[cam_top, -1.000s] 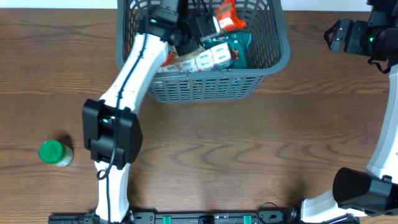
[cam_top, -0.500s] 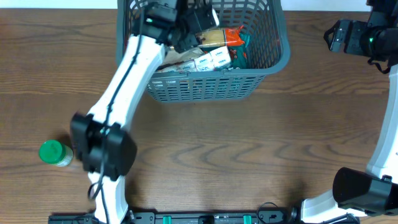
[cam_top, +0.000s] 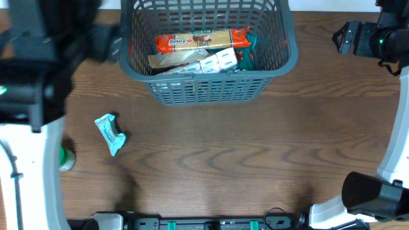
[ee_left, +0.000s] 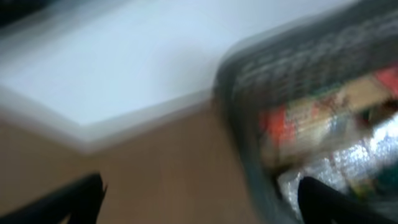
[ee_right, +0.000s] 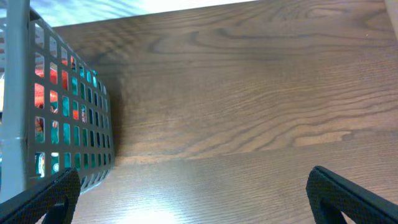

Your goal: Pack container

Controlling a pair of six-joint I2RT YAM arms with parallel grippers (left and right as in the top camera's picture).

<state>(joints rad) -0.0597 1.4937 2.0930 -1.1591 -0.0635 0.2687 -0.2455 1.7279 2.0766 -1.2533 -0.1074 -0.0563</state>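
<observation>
The container is sitting at the far edge of the table. The left pincer and right pincer are hanging spread, pinching nothing.

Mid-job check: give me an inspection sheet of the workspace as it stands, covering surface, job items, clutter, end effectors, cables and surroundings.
Surface: wooden table, bare grain, no spills seen.
Job's things: grey basket at the far edge, holding a long orange-ended packet on top of white packs. A teal packet lies on the table outside it. A green-lidded jar is half hidden by the left arm.
Clutter: nothing seen.
End effectors: left end effector open and empty, view blurred. Right end effector open and empty, beside the basket.
Cables: thin loop at the base rail.
Surroundings: white surface beyond the table edge.
</observation>
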